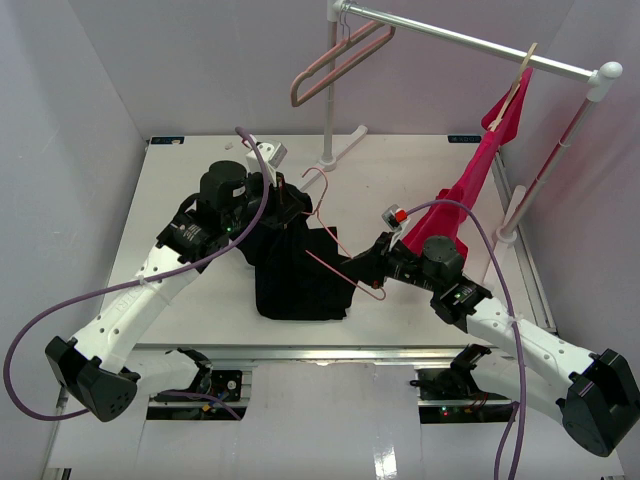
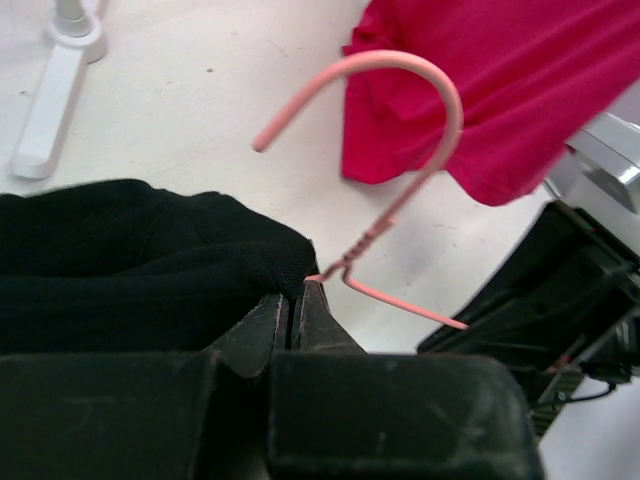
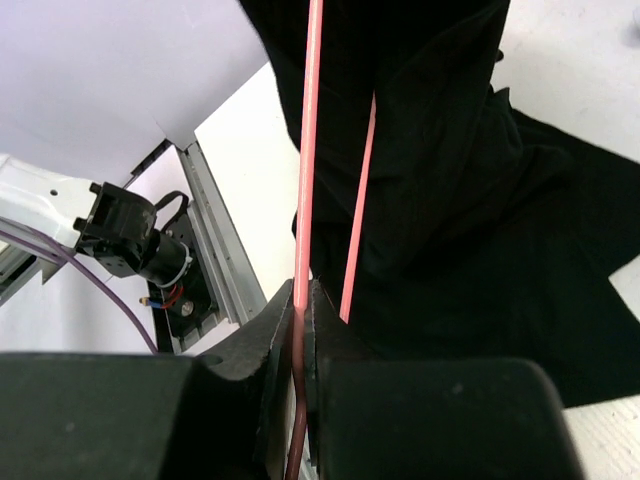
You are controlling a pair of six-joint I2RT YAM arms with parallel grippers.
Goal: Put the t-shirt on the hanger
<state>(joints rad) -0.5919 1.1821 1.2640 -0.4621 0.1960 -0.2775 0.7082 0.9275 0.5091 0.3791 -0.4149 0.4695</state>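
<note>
The black t-shirt (image 1: 300, 275) hangs bunched over the table, with the thin salmon-pink wire hanger (image 1: 345, 272) partly inside it. My left gripper (image 1: 286, 207) is shut on the t-shirt's upper edge (image 2: 150, 260), right beside the hanger's twisted neck (image 2: 365, 245). The hook (image 2: 440, 90) rises free above the neck. My right gripper (image 1: 366, 272) is shut on the hanger's wire (image 3: 305, 180) near its lower corner. The wire runs up from the jaws into the black cloth (image 3: 450, 200). The shirt's white mark is hidden.
A red shirt (image 1: 478, 175) hangs on a wooden hanger from the white rail (image 1: 470, 42) at the back right and trails onto the table (image 2: 500, 80). Dusty-pink hangers (image 1: 340, 60) hang from the rail's left end. The rack's white foot (image 2: 45, 110) lies behind the shirt.
</note>
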